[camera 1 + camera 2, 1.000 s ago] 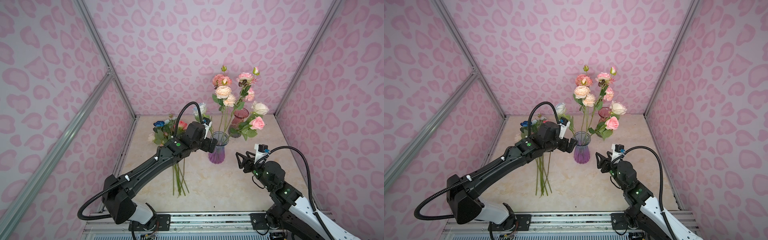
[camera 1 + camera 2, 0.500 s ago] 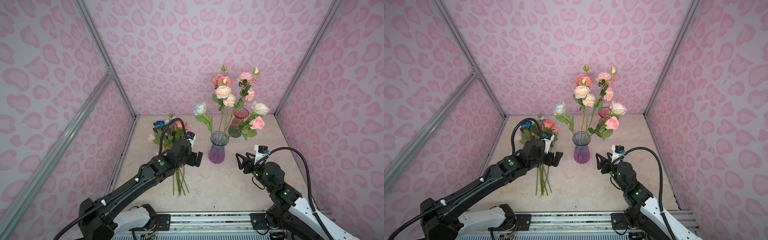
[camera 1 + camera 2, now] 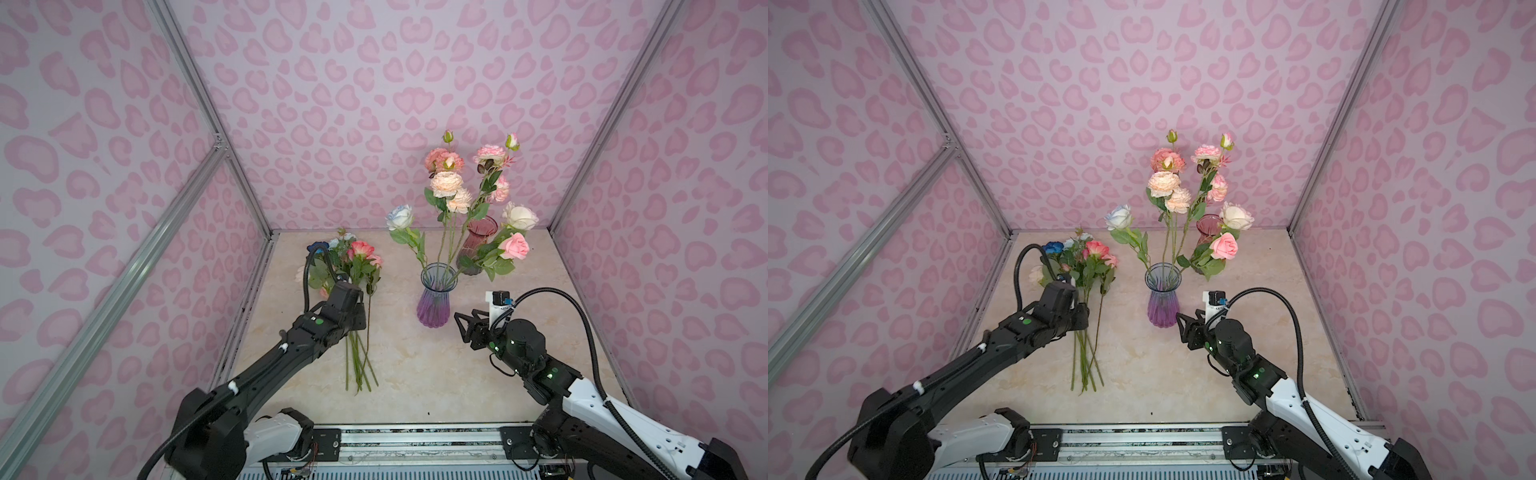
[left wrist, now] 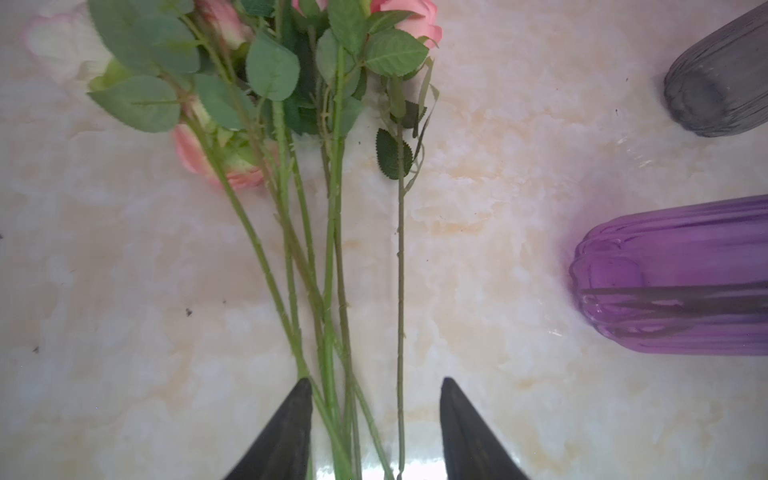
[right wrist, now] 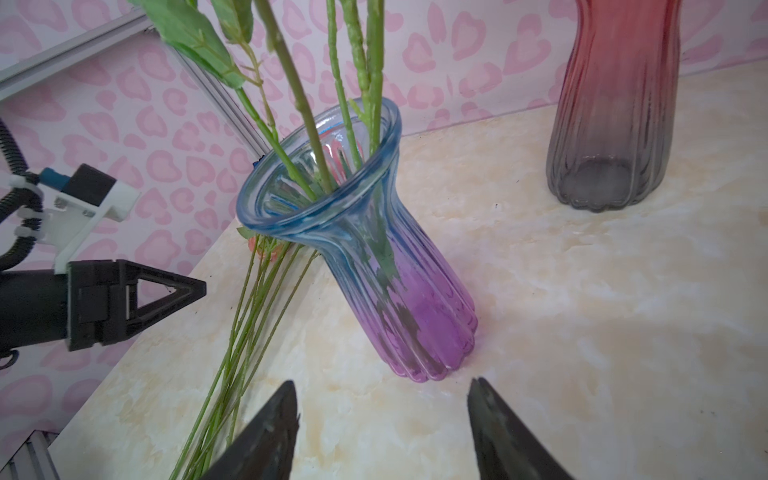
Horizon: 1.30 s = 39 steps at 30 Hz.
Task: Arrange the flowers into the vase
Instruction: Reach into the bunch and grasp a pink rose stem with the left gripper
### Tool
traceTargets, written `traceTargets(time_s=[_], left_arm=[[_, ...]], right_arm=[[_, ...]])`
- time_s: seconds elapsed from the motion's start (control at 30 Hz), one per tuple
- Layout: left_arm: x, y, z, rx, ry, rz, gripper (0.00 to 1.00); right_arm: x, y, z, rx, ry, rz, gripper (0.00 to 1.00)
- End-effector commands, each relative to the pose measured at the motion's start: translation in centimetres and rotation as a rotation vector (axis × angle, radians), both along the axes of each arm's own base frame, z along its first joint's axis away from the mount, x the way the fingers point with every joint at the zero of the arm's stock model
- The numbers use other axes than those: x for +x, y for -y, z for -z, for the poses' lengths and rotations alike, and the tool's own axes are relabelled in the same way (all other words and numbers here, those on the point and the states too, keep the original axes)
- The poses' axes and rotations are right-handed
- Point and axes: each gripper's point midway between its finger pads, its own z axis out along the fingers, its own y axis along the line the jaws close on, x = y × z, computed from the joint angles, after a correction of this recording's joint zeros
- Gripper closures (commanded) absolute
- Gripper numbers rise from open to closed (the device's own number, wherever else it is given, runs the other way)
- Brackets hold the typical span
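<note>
Flat on the pale marbled tabletop [image 3: 415, 374], near the left wall: a bunch of loose green-stemmed flowers [image 3: 359, 249] with pink, cream and blue heads. Low over the stems, the black left gripper [image 4: 376, 386], jaws partly apart, nothing in the gap yet. In the middle, a ribbed glass vase [image 3: 433, 305], blue on top and purple below, with tall pink, peach and white flowers [image 3: 446, 185] in it. Just behind, a red and grey glass vase [image 3: 482, 232]. Near the purple vase, the black right gripper [image 5: 382, 384], jaws wide, holding nothing.
</note>
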Motion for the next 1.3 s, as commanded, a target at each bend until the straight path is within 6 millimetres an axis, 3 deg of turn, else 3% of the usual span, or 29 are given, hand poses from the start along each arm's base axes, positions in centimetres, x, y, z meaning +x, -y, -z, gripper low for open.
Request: traceTargets(time_s=[0.0,0.17,0.33,0.47,0.63,0.8,0.97,1.1,1.27], left_arm=[[2.5,1.7,1.5,0.019,-0.041,0.041,0.45],[4.7,2.8,4.8,0.019,-0.078,0.017,0.43],[6.5,4.2,6.7,0.043,-0.115,0.047,0.52],[7.7,3.5,7.7,0.098,-0.125,0.002,0.59],[8.2,2.7,8.3,0.135,-0.126,-0.024,0.59],[8.9,2.9,9.7,0.144,-0.159,0.003,0.77],[9.3,3.3,9.8,0.118,-0.155,0.042,0.78],[9.1,4.5,10.3,0.057,-0.192,0.095,0.89],[9.0,5.3,8.8,0.014,-0.159,0.134,0.95]], right_arm=[[0.6,0.0,-1.3,0.026,0.038,0.026,0.34],[1.1,1.3,-1.2,0.0,0.054,0.1,0.32],[1.3,1.6,-1.0,-0.027,0.067,0.112,0.32],[1.5,1.8,-0.7,-0.028,0.056,0.122,0.31],[1.6,2.1,-0.7,-0.024,0.055,0.131,0.31],[1.8,2.0,-0.6,-0.025,0.054,0.126,0.31],[1.9,2.1,-1.2,-0.026,0.059,0.128,0.31],[2.1,2.1,-1.7,-0.017,0.068,0.134,0.31],[2.1,1.9,-2.1,-0.016,0.067,0.126,0.31]])
